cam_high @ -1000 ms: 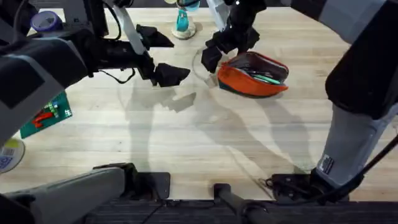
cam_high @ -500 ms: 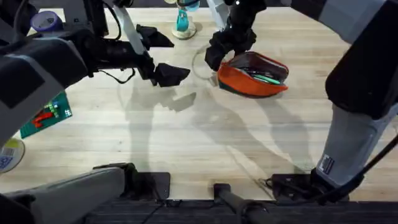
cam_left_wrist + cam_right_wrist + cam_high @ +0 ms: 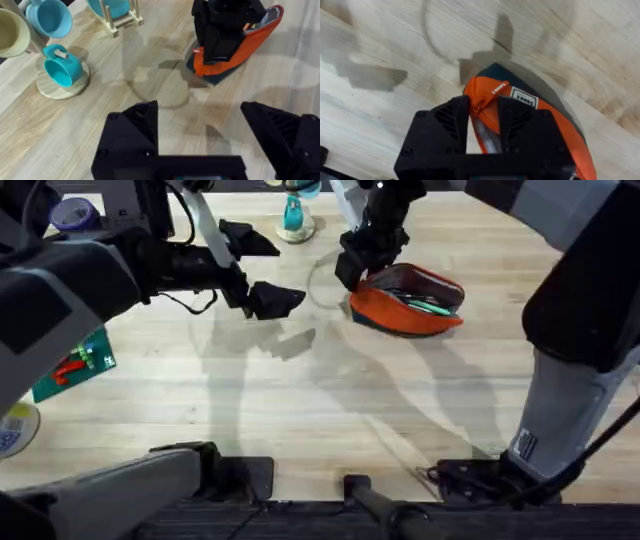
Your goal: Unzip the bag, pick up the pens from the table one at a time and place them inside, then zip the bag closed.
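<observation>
The bag (image 3: 408,300) is soft, light fabric, best pinched at its left end, where the right hand (image 3: 483,114) clamps it; the left hand (image 3: 200,125) gapes empty.

One bag (image 3: 408,302), several pens (image 3: 428,304) inside, two grippers.

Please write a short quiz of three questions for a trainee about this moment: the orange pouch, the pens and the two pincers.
1. True or false: the right pincer pinches the end of the orange pencil pouch.
2. Where does the green pen lie? A) on the wooden table B) inside the pouch C) in the left pincer
3. Fill in: the left pincer's fingers are ____ and hold nothing.

Key
1. True; its fingers clamp the orange fabric at the pouch's end.
2. B; the pouch is unzipped and the pen shows in its opening.
3. open
</observation>
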